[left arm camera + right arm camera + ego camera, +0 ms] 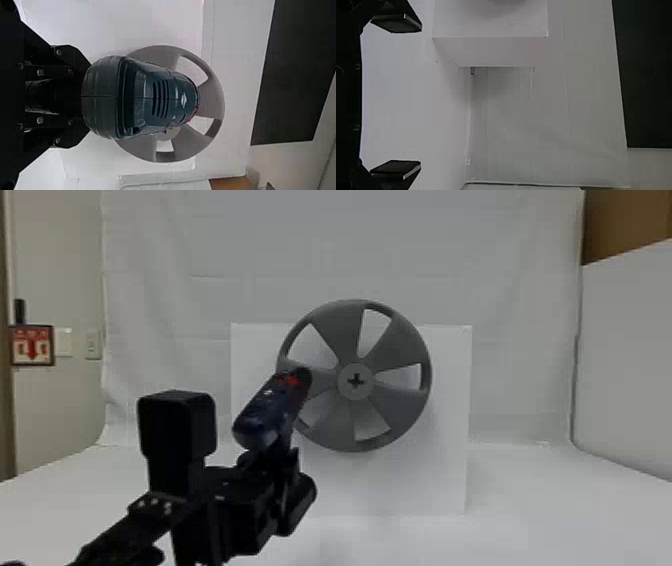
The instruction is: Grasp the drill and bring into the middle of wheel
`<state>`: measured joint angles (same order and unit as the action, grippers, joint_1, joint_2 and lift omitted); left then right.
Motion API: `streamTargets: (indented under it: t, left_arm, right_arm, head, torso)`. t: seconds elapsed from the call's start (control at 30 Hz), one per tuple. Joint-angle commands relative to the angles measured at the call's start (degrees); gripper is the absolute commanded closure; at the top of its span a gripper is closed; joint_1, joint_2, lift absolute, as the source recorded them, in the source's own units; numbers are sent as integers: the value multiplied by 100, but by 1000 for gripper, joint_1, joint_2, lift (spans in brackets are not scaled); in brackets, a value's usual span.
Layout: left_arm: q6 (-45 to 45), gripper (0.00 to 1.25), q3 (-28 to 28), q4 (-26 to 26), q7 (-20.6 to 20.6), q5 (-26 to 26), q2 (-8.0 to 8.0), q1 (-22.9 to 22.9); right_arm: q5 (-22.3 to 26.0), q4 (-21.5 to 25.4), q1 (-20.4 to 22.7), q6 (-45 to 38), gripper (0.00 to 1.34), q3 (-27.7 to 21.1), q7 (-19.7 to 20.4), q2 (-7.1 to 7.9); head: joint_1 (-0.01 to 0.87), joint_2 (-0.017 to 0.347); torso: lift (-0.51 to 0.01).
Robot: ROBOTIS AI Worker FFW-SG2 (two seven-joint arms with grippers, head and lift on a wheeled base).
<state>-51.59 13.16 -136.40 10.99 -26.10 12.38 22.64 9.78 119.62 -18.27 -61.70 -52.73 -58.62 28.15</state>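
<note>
- Drill [265,415] held aloft, tilted, left of the wheel's [400,405] hub in the head view.
- Left gripper [272,455]: jaws clamped on the drill.
- Right gripper [420,96]: jaws wide apart in its wrist view.

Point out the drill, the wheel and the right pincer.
Drill [262,412]: head view, on the blue housing.
Wheel [356,392]: head view, on the hub, just below its cross-shaped mark.
Right pincer [418,96]: right wrist view, midway between the fingertips, which stand apart.

The drill [262,412] looks dark blue and red, the wheel [340,335] grey.
</note>
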Motion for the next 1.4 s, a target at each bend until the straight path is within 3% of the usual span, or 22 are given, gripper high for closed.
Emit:
streamTargets:
  t: [0.0, 0.4, 1.03, 1.37]
  left_arm:
    - [0, 1225, 248, -1, 0, -140, 46, 135]
    - [167, 1225, 723, 281, -44, -237, 72, 434]
    - [659, 1225, 863, 1388, -97, -26, -280, 821]
    - [791, 1225, 881, 1792, -97, 53, -315, 935]
  right_arm:
    - [-37, 0, -10, 0, 96, 17, 0, -20]
    - [-143, 0, -45, 0, 94, 87, 0, -64]
    - [-195, 0, -54, -44, 94, 175, 0, -28]
    - [-195, 0, -36, -62, 94, 184, 0, -2]
  head:
    - [54, 31]
    - [54, 31]
    - [54, 31]
    - [54, 31]
  torso:
    - [-403]
    - [-403]
    - [-403]
    - [-403]
